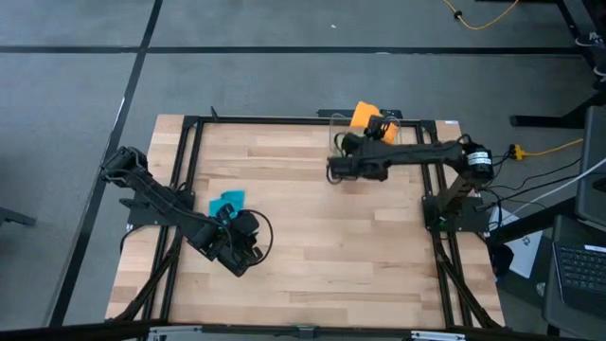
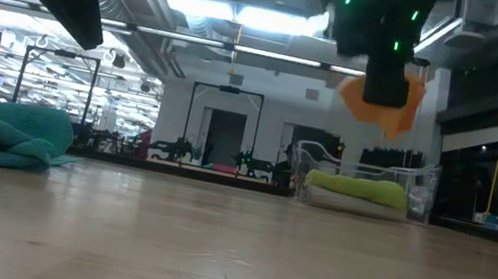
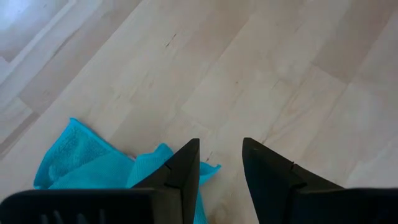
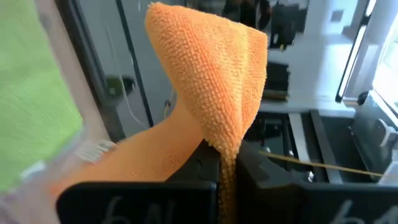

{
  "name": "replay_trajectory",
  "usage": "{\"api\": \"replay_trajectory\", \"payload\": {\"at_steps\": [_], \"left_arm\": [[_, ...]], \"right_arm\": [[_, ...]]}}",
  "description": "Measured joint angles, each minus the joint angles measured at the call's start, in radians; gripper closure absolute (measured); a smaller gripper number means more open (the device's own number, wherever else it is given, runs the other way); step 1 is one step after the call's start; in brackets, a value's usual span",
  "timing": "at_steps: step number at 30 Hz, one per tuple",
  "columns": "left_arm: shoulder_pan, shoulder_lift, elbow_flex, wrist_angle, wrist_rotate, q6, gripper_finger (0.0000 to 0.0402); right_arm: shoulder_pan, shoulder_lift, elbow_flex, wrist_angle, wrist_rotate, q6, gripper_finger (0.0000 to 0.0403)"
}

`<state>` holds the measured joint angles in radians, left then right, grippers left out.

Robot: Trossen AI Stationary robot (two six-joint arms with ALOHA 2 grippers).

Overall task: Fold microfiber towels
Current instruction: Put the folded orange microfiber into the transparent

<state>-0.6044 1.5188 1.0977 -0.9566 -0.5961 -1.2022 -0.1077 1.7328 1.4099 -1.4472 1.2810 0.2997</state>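
My right gripper (image 1: 377, 128) is shut on the orange towel (image 4: 211, 81), held up over the clear plastic bin (image 2: 419, 193) at the table's far right. In the low view the orange towel (image 2: 383, 106) hangs above the bin. The lime green towel (image 2: 357, 189) lies in the bin on a pale layer; it also shows in the right wrist view (image 4: 31, 93). The teal towel (image 1: 225, 202) lies crumpled on the table at the left. My left gripper (image 3: 221, 155) is open just beside the teal towel (image 3: 81, 165) and touches nothing. My right gripper pinches a gathered fold of the orange towel (image 4: 227, 155) between its two fingers. The cloth bunches out past the fingertips (image 4: 205, 165) and hangs slack around them. It is lifted clear of the bin and the table.
Bare wooden tabletop (image 1: 341, 246) spreads between the two arms. A black frame (image 1: 284, 119) runs along the table's edges. The bin stands against the far edge.
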Motion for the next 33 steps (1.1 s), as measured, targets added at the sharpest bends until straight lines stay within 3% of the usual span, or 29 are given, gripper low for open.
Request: {"api": "replay_trajectory", "payload": {"at_steps": [10,20,30,33], "left_arm": [[0.0,0.0,0.0,-0.001,-0.022,0.008,0.0288],[0.012,0.0,0.0,-0.001,-0.022,0.008,0.0288],[0.04,0.0,0.0,-0.001,-0.022,0.045,0.0288],[0.05,0.0,0.0,-0.001,-0.022,0.048,0.0288]], "right_arm": [[-0.229,0.0,-0.214,0.417,-0.02,-0.451,0.039],[-0.283,-0.002,-0.332,0.951,-0.263,-0.814,0.039],[-0.28,-0.002,-0.325,0.962,-0.512,-0.834,0.038],[-0.278,-0.001,-0.326,0.982,-0.501,-0.837,0.038]]}}
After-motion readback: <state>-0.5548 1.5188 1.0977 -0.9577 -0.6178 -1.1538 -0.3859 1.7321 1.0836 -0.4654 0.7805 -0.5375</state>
